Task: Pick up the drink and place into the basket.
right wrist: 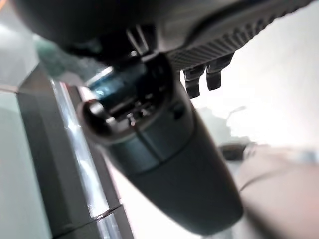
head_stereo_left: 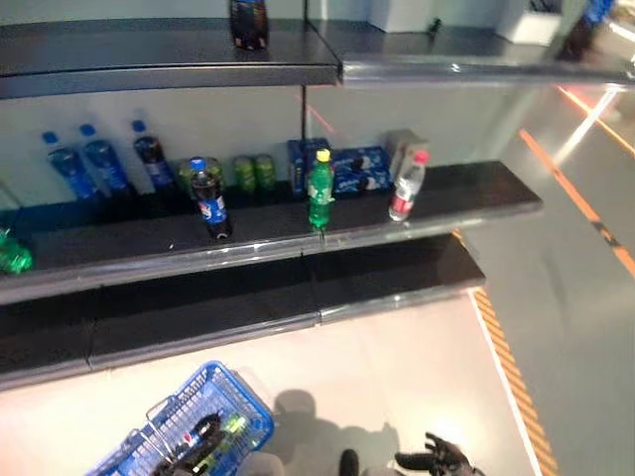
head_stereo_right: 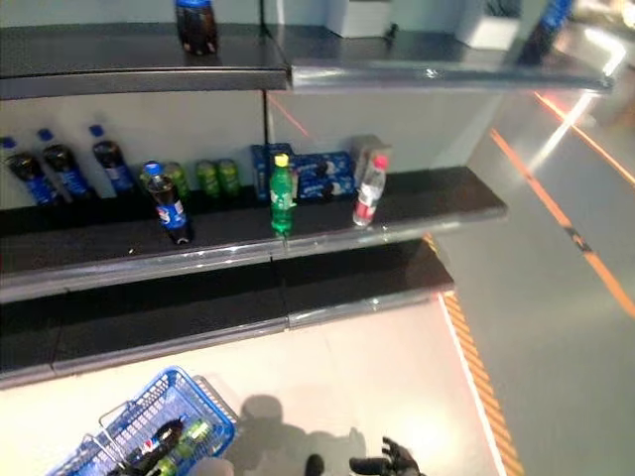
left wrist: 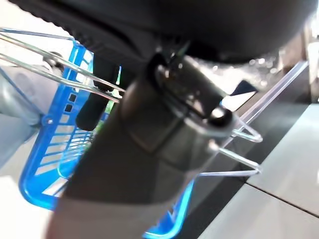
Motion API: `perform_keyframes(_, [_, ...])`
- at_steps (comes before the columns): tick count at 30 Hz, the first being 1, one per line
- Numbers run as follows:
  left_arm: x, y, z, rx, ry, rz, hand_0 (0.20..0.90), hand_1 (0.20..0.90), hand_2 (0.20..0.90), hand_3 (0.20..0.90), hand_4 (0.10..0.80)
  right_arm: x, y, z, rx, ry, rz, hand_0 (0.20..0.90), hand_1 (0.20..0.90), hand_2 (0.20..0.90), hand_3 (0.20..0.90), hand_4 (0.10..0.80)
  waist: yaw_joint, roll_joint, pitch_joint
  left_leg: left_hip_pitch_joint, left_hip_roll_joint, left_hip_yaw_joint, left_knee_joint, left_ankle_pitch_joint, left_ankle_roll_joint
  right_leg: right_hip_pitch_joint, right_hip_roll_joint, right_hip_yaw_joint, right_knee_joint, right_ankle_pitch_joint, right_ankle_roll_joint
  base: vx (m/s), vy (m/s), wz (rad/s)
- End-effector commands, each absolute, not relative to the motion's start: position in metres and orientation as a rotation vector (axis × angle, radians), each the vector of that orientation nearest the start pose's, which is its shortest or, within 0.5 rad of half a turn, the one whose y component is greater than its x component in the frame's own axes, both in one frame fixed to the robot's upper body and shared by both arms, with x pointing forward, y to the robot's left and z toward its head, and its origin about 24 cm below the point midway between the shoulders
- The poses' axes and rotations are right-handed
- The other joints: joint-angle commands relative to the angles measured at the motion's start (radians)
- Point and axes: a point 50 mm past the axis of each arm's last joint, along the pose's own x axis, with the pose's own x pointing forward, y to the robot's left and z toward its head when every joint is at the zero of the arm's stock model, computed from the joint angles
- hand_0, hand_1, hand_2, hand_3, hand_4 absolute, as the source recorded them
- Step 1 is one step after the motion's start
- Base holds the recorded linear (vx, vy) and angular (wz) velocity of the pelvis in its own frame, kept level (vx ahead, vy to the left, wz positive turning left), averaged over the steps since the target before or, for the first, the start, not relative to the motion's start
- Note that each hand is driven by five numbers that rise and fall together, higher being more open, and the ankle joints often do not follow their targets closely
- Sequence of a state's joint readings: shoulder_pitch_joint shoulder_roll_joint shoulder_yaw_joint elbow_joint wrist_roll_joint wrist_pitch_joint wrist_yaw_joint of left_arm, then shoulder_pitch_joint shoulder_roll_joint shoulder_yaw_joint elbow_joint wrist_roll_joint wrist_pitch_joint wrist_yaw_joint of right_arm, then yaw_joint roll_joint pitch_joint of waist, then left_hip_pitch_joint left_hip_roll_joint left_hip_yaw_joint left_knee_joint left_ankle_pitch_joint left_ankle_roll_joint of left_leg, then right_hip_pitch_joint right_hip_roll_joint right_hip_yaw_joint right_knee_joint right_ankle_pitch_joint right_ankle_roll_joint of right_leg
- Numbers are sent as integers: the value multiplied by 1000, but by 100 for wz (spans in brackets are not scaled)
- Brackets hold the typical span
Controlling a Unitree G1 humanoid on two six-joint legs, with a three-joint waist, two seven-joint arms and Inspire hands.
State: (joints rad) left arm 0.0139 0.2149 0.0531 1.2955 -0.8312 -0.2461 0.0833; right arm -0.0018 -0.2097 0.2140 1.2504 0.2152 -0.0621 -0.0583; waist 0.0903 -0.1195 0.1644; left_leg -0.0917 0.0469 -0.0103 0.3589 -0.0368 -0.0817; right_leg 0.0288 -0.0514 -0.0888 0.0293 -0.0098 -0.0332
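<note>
The blue basket (head_stereo_left: 213, 412) hangs low at the left with a dark cola bottle (head_stereo_left: 193, 436) and a green bottle (head_stereo_left: 230, 426) lying in it. My left hand (left wrist: 164, 124) is shut on its thin wire handles (left wrist: 60, 69). My right hand (head_stereo_left: 437, 458) is low at the bottom right, open and empty, well below the shelves. On the middle shelf (head_stereo_left: 466, 203) stand a dark cola bottle with a blue cap (head_stereo_left: 209, 200), a green bottle with a yellow cap (head_stereo_left: 319, 190) and a clear bottle with a red cap (head_stereo_left: 407, 186).
Blue-capped bottles (head_stereo_left: 99, 164), green cans (head_stereo_left: 253, 173) and blue boxes (head_stereo_left: 347, 169) stand at the shelf's back. A green bottle (head_stereo_left: 12, 256) lies at the far left. A dark bottle (head_stereo_left: 248, 22) stands on the top shelf. An orange floor line (head_stereo_left: 506, 367) runs right of the shelves.
</note>
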Motion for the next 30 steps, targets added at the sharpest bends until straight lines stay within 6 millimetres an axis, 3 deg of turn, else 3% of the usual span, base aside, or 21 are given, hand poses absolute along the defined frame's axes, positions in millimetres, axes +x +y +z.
perform_keyframes(1, [90, 238, -156, -359, 906, 696, 300, 300, 300, 200, 100, 86, -220, -165, -206, 1213, -68, 900, 900, 900, 900, 800, 1, 56, 8, -10, -60, 101, -279, 117, 68, 17, 10, -62, 19, 41, 74, 340, -1, 51])
perform_keyframes(5, [87, 238, -157, -356, 927, 709, 300, 300, 300, 200, 100, 85, -214, -166, -212, 1209, -62, 900, 900, 900, 900, 800, 11, 76, 5, -53, -22, 102, -392, 231, 28, 53, 41, -73, 37, -15, 58, 232, 22, 46])
perform_keyframes(7, [85, 238, -158, -351, 934, 706, 300, 300, 300, 200, 100, 85, -212, -166, -211, 1202, -60, 900, 900, 900, 900, 800, 16, 75, 7, -76, -17, 84, -379, 238, 25, 64, 39, -71, 55, -41, 54, 257, 50, -4])
perform_keyframes(8, [84, 237, -159, -352, 939, 709, 300, 300, 300, 200, 100, 85, -212, -166, -206, 1202, -63, 900, 900, 900, 900, 800, 20, 73, 6, -81, -21, 70, -366, 218, 30, 66, 31, -66, 74, -53, 57, 461, 142, 1])
perform_keyframes(9, [80, 239, -160, -366, 954, 734, 300, 300, 300, 200, 100, 85, -211, -167, -189, 1211, -83, 900, 900, 900, 900, 800, 18, 72, 8, -97, -18, 63, -287, 172, 44, 69, 13, -54, 153, -107, 56, 460, 159, 7])
perform_keyframes(11, [80, 242, -159, -353, 965, 725, 300, 300, 300, 200, 100, 82, -211, -168, -165, 1226, -119, 900, 900, 900, 900, 800, 9, 67, 1, -93, -25, 89, -242, 133, 57, 84, -5, -52, 201, -133, 67, 439, 158, 3])
perform_keyframes(13, [92, 245, -156, -320, 940, 667, 300, 300, 300, 200, 100, 78, -211, -168, -155, 1216, -145, 900, 900, 900, 900, 800, -19, 58, -17, -35, -46, 122, -262, 102, 100, 47, -45, -32, 452, -20, 138, 442, 196, -11])
perform_keyframes(15, [102, 246, -152, -291, 905, 612, 300, 300, 300, 200, 100, 80, -212, -167, -179, 1179, -139, 900, 900, 900, 900, 800, -37, 71, -24, 8, -52, 112, -289, 92, 120, -28, -47, -7, 600, 50, 158, 337, 114, -16])
perform_keyframes(16, [114, 248, -147, -274, 866, 590, 300, 300, 300, 200, 100, 89, -212, -164, -186, 1140, -144, 900, 900, 900, 900, 800, -51, 80, -20, 40, -54, 102, -306, 86, 120, -90, -52, 5, 577, 69, 151, 221, 1, -11])
perform_keyframes(17, [121, 249, -144, -277, 845, 582, 300, 300, 300, 200, 100, 94, -212, -162, -183, 1125, -145, 900, 900, 900, 900, 800, -54, 86, -17, 39, -52, 96, -308, 88, 117, -110, -43, 3, 523, 45, 142, 142, -88, -4])
perform_keyframes(18, [135, 251, -139, -284, 804, 563, 300, 300, 300, 200, 100, 103, -212, -160, -179, 1091, -143, 900, 900, 900, 900, 800, -60, 92, -9, 36, -51, 82, -310, 91, 110, -133, -36, -1, 424, 18, 124, 2, -168, 1])
perform_keyframes(19, [147, 250, -134, -281, 769, 540, 300, 300, 300, 200, 100, 111, -211, -157, -184, 1055, -135, 900, 900, 900, 900, 800, -64, 91, -1, 28, -53, 75, -308, 91, 103, -147, -52, 3, 292, 23, 117, -54, -246, 1])
perform_keyframes(20, [163, 249, -127, -273, 723, 507, 300, 300, 300, 200, 100, 122, -210, -154, -201, 1012, -121, 900, 900, 900, 900, 800, -76, 90, 19, 23, -56, 77, -311, 81, 101, -176, -92, 19, 136, 89, 128, -71, -269, 4])
perform_keyframes(22, [174, 247, -122, -256, 688, 470, 300, 300, 300, 200, 100, 132, -211, -151, -230, 989, -108, 900, 900, 900, 900, 800, -98, 86, 35, 31, -54, 85, -325, 58, 101, -218, -127, 73, -12, 194, 155, -11, -260, 15])
perform_keyframes(23, [176, 245, -122, -232, 691, 450, 300, 300, 300, 200, 100, 130, -210, -152, -224, 1012, -94, 900, 900, 900, 900, 800, -114, 89, 37, 41, -39, 72, -335, 54, 102, -227, -114, 126, 15, 194, 158, 101, -264, 27])
perform_keyframes(29, [143, 230, -140, -218, 805, 444, 300, 300, 300, 200, 100, 121, -214, -154, -292, 1023, -43, 900, 900, 900, 900, 800, -94, 61, -9, 90, 12, 52, -345, 59, 65, -93, -99, 92, -57, 162, 149, 202, -249, 29])
perform_keyframes(30, [128, 225, -147, -184, 863, 429, 300, 300, 300, 200, 100, 129, -211, -149, -442, 947, 66, 900, 900, 900, 900, 800, -79, 50, -20, 97, 37, 53, -348, 66, 48, -65, -94, 61, -67, 151, 144, 140, -229, 0])
